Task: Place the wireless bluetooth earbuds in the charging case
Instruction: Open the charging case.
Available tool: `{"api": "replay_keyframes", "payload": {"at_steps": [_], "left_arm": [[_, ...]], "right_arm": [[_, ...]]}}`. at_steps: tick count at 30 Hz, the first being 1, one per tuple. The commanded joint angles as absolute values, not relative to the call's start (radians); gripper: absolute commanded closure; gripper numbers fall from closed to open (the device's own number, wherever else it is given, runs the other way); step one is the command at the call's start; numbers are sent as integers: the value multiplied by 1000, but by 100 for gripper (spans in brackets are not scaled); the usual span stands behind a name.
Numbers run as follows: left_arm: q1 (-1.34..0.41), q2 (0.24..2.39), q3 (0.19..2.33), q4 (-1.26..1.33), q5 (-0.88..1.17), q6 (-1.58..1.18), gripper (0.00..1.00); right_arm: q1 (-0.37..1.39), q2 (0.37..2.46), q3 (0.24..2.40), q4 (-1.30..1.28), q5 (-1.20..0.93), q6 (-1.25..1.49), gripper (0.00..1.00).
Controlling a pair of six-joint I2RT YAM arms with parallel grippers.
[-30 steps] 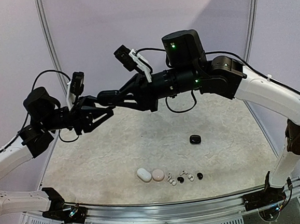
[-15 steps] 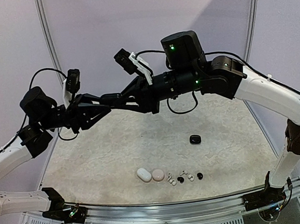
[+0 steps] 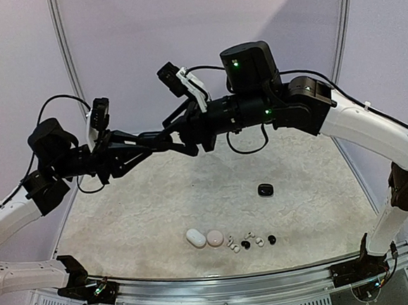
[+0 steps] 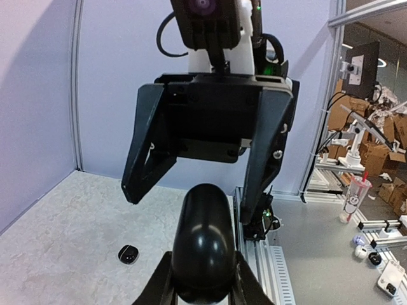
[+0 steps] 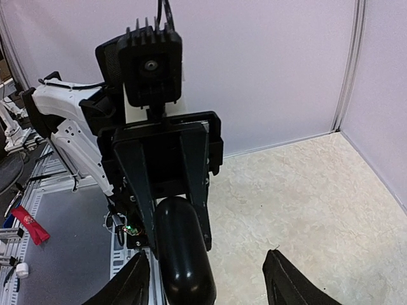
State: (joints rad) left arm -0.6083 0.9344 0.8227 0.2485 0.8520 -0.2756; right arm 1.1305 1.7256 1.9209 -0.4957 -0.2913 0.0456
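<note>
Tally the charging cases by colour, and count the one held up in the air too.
White case: 1
Pink case: 1
Black: 2, the lying black case and the held black case in the left gripper
Total: 4

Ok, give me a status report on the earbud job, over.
Left claw shut on black case, held in mid-air. Right claw open, facing it. Earbuds lying on table, near edge. Nothing seen in the way.

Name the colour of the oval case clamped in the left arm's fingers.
The case is glossy black, clearest in the left wrist view.
</note>
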Motion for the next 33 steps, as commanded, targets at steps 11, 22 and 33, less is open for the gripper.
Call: {"api": "replay_keyframes", "payload": {"at_steps": [11,22,33], "left_arm": [[-615,917,844,183,861,-114,100],[-632,925,845,127,877,-2,100],[-647,928,823,128,891,31,100]], "right_arm": [[1126,1754,1943,-551,-155,59,45],[1108,1752,1925,-555,-166,107,55],[1093,1753,1884,-590,-168,141,56]]}}
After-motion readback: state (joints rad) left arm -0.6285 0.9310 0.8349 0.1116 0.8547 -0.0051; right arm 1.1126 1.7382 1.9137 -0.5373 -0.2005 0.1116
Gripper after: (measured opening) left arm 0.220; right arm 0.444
